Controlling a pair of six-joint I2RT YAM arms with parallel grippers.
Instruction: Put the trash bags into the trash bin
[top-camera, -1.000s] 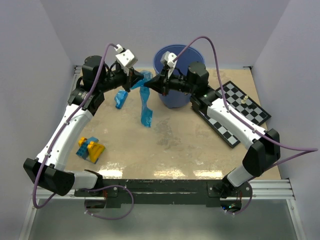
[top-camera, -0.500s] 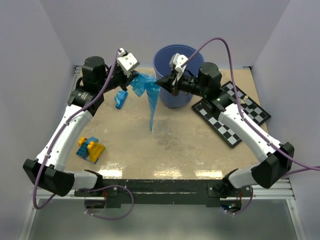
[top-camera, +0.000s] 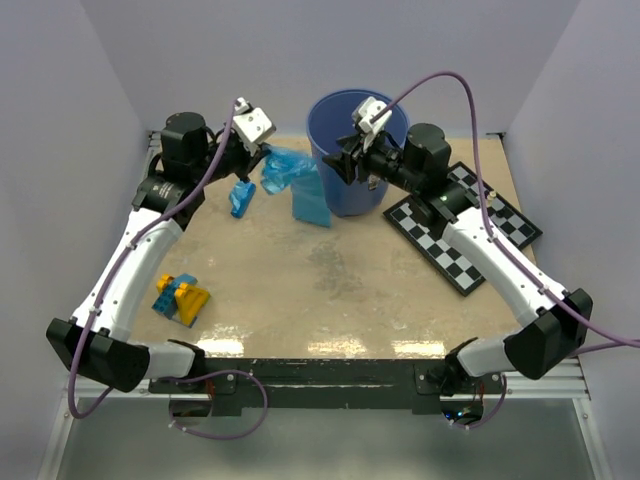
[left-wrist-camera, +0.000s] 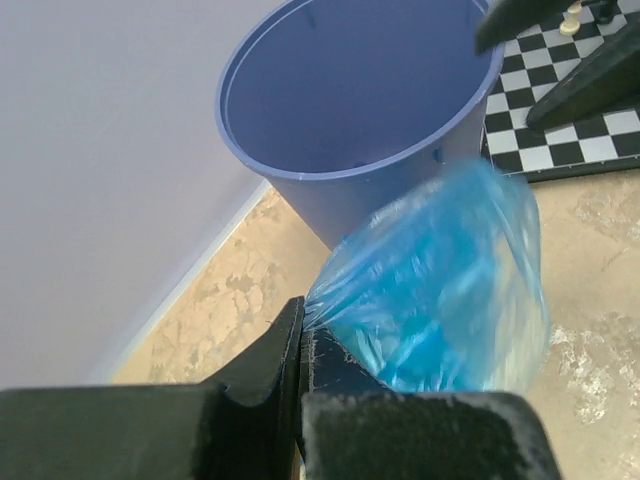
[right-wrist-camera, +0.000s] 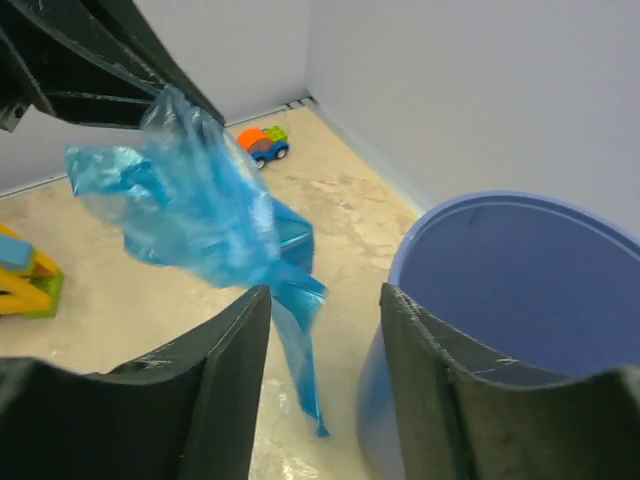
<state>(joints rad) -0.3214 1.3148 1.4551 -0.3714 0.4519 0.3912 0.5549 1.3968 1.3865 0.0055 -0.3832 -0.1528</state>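
A thin bright-blue trash bag hangs bunched from my left gripper, left of the trash bin, and droops toward the table. In the left wrist view my left gripper is shut on a corner of the bag, with the bin's open mouth just beyond. My right gripper sits against the bin's left side with its jaws open. The right wrist view shows this gripper empty, the bag hanging just beyond its left finger and the bin at the right.
A small blue object lies on the table below the left gripper; I cannot tell whether it is film or a block. Yellow and blue toy blocks sit front left. A chessboard lies to the right. A toy car stands by the wall.
My right gripper has opened and let go of the bag. The bag was stretched between both grippers; now it hangs from the left one alone, bunched nearer the bin.
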